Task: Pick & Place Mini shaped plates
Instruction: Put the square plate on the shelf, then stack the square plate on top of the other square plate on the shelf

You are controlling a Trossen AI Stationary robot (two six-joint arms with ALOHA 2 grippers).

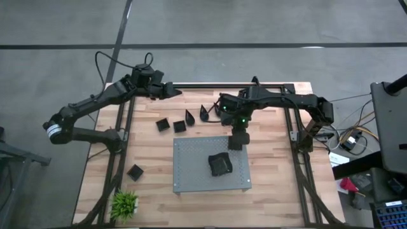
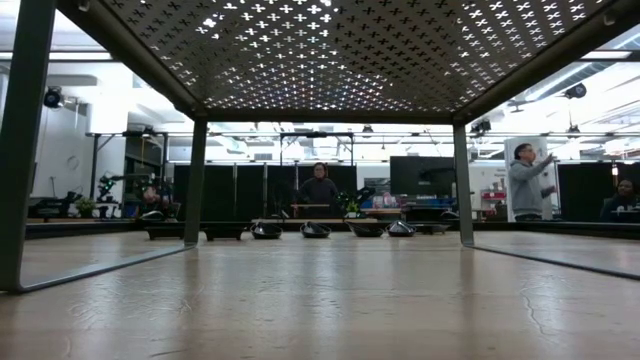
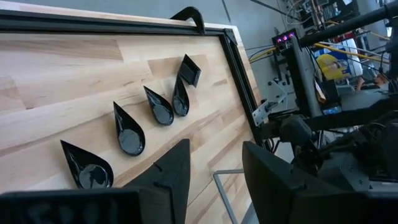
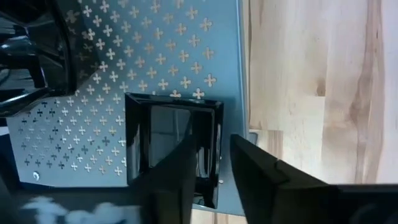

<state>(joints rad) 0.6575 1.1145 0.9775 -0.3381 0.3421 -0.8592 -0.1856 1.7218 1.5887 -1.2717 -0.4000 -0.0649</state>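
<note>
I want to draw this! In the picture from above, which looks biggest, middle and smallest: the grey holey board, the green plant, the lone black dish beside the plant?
1. Grey board
2. Green plant
3. Lone black dish

You've got glossy black teardrop mini plates (image 3: pixel 129 129) lying in a row on the wooden table (image 1: pixel 273 165) near its far edge, tips pointing away. Small black square rimmed plates (image 1: pixel 163 124) sit beside them, another square one (image 4: pixel 174 146) on the grey perforated board's (image 1: pixel 197 172) edge, one (image 1: pixel 135 172) apart near the left side.
</note>
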